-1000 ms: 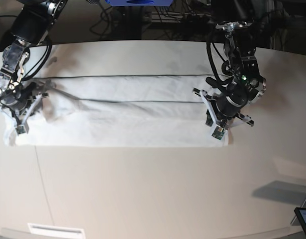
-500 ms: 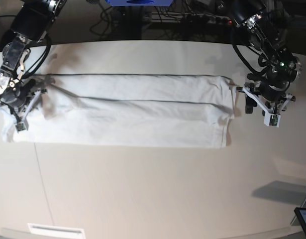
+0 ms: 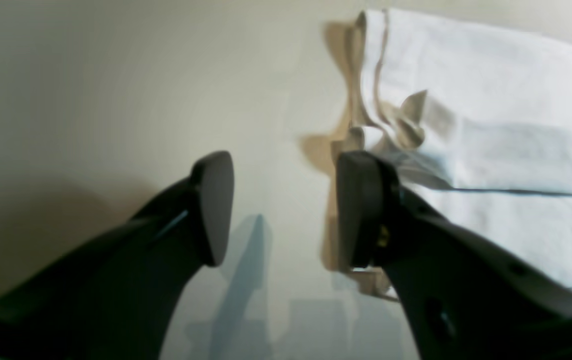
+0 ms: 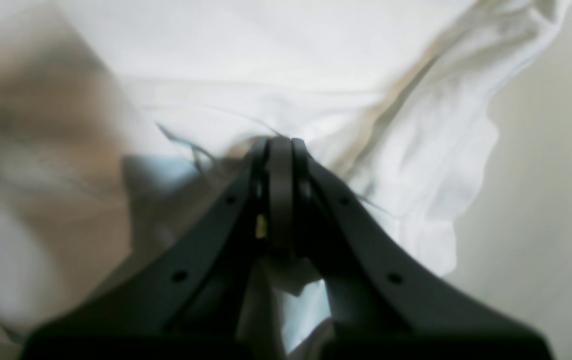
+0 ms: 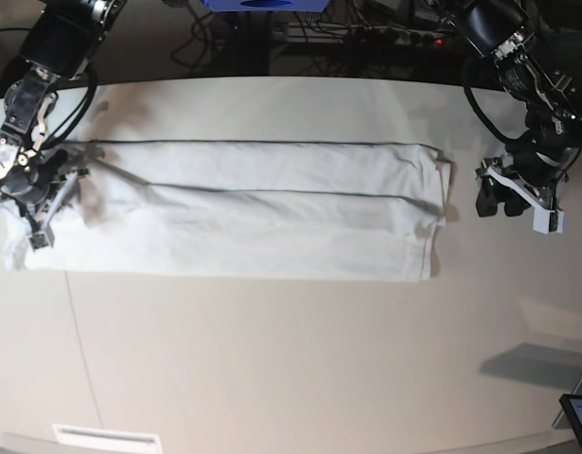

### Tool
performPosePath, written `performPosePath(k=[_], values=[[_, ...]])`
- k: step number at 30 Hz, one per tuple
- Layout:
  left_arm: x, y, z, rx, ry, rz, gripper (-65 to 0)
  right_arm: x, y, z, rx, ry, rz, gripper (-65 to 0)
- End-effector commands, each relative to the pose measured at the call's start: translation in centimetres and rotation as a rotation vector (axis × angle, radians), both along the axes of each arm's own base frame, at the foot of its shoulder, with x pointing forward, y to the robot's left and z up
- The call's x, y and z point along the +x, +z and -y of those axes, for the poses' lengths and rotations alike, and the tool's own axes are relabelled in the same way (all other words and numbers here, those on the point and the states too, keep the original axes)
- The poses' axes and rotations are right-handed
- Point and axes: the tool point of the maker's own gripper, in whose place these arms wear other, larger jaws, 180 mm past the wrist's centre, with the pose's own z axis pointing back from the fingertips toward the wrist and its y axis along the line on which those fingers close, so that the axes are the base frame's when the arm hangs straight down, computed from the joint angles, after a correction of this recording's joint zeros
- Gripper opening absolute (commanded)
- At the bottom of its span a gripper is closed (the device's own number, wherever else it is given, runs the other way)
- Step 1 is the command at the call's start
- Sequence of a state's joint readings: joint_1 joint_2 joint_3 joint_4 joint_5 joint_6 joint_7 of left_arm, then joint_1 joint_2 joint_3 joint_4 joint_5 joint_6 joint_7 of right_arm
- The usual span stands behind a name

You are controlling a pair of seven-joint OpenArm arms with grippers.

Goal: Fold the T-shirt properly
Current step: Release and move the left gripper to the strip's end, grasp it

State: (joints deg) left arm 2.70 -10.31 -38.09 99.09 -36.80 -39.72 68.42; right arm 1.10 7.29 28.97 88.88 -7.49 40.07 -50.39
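The white T-shirt [image 5: 243, 213] lies folded lengthwise into a long strip across the table. My left gripper [image 5: 494, 201] hovers over bare tabletop just beyond the strip's right end, open and empty. In the left wrist view its fingers [image 3: 213, 207] stand apart, with the T-shirt's hemmed end [image 3: 490, 125] beside the right one. My right gripper [image 5: 33, 203] sits on the strip's left end. In the right wrist view the right gripper [image 4: 280, 150] is shut, and wrinkles of the T-shirt [image 4: 415, 150] run into its tips.
The off-white table [image 5: 272, 359] stretches toward the near edge. Dark cables and equipment [image 5: 366, 38] line the far edge. A dark tablet corner [image 5: 579, 416] pokes in at the lower right, and a white label [image 5: 106, 437] lies at the front left.
My left gripper has let go of the shirt's right end, opened and swung right onto bare table. The strip's right end still lies about where it was. The right gripper barely moved.
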Motion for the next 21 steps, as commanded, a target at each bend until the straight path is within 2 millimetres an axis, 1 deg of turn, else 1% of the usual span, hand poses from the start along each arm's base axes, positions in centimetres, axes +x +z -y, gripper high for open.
performPosePath(k=[1,3,4,5,7,9,12,15,18,21], values=[[1.0,1.8,-0.2,0.007,-0.012,0.065,-32.2,0.8,1.3,0.7,-0.025,0.001,0.037,-64.0],[1.1,1.8,-0.2,0.007,-0.012,0.068,-31.7,0.8,1.3,0.7,-0.025,0.001,0.037,-64.0],[1.1,1.9,-0.2,0.007,-0.012,0.069,-29.6,0.8,1.3,0.7,-0.025,0.001,0.037,-64.0],[1.1,1.9,-0.2,0.007,-0.012,0.069,-25.0,0.8,1.3,0.7,-0.025,0.001,0.037,-64.0],[1.2,1.9,-0.2,0.006,-0.012,0.071,-10.4,0.8,1.3,0.7,-0.025,0.001,0.037,-64.0],[1.5,1.5,-0.2,-0.016,-0.007,0.067,0.0,0.8,1.3,0.7,-0.025,0.001,0.037,-64.0],[2.0,-0.1,-0.1,-0.077,0.008,0.041,0.0,0.8,1.3,0.7,-0.025,0.001,0.037,-64.0],[2.6,-1.5,0.6,-0.187,0.013,0.037,0.0,0.8,1.3,0.7,-0.025,0.001,0.037,-64.0],[3.1,-2.1,1.6,-0.318,0.012,0.064,0.0,0.8,1.3,0.7,-0.025,0.001,0.037,-64.0],[3.2,-2.3,1.9,-0.37,0.015,0.076,0.0,0.8,1.3,0.7,-0.025,0.001,0.037,-64.0]])
